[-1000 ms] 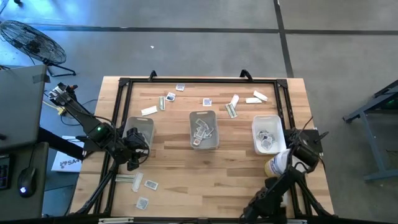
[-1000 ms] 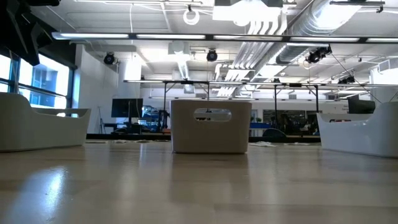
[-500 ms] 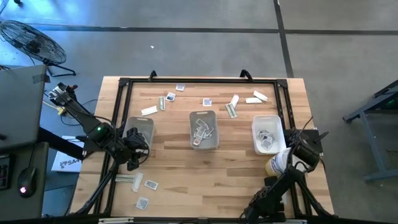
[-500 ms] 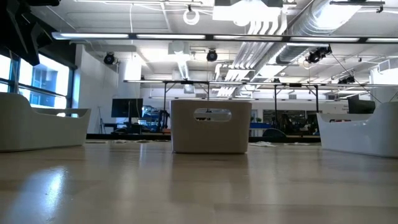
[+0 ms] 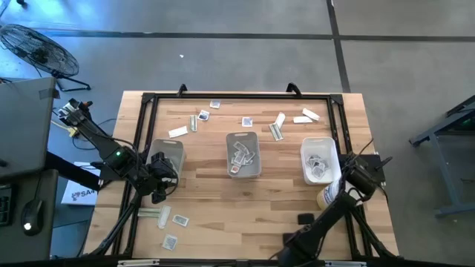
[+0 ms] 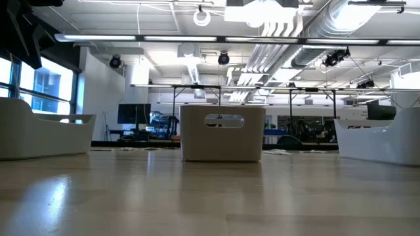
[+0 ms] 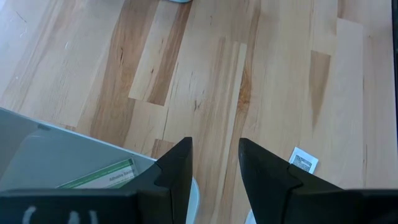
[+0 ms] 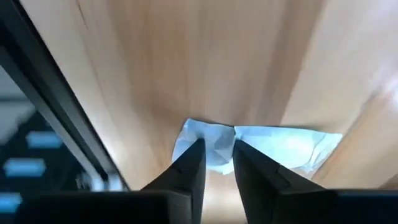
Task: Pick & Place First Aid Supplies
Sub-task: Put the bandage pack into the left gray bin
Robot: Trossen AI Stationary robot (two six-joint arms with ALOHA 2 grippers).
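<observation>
Pale wood planks make up the table (image 5: 274,200), edged by a black frame (image 5: 145,100); nearest the front edge, on the left hand's side, lie four loose packets (image 5: 179,219). Just past them the left hand (image 7: 214,146) hovers over bare wood with its fingers parted and nothing between them; beside it is the corner of a grey tray (image 7: 37,155) holding a green-white strip (image 7: 102,176), and on its other side a square sachet (image 7: 303,162) lies flat on the planks. Across the table the right hand (image 8: 214,144) hangs low by the frame's rail, its fingers a narrow gap apart with their tips at a crumpled white wrapper (image 8: 273,146); whether it grips the wrapper I cannot tell. A tub (image 5: 326,197) with a yellow label stands close to that arm; beyond it sits a white tray (image 5: 319,141) of sachets, and a middle tray (image 5: 243,138) stands between the hands. Farther still, more supplies (image 5: 276,132) are scattered along the far edge. Beyond the table is grey floor (image 5: 223,59) with a fan (image 5: 41,48); level across the planks, ceiling ducts (image 6: 289,26) and strip lights run over a workshop.
</observation>
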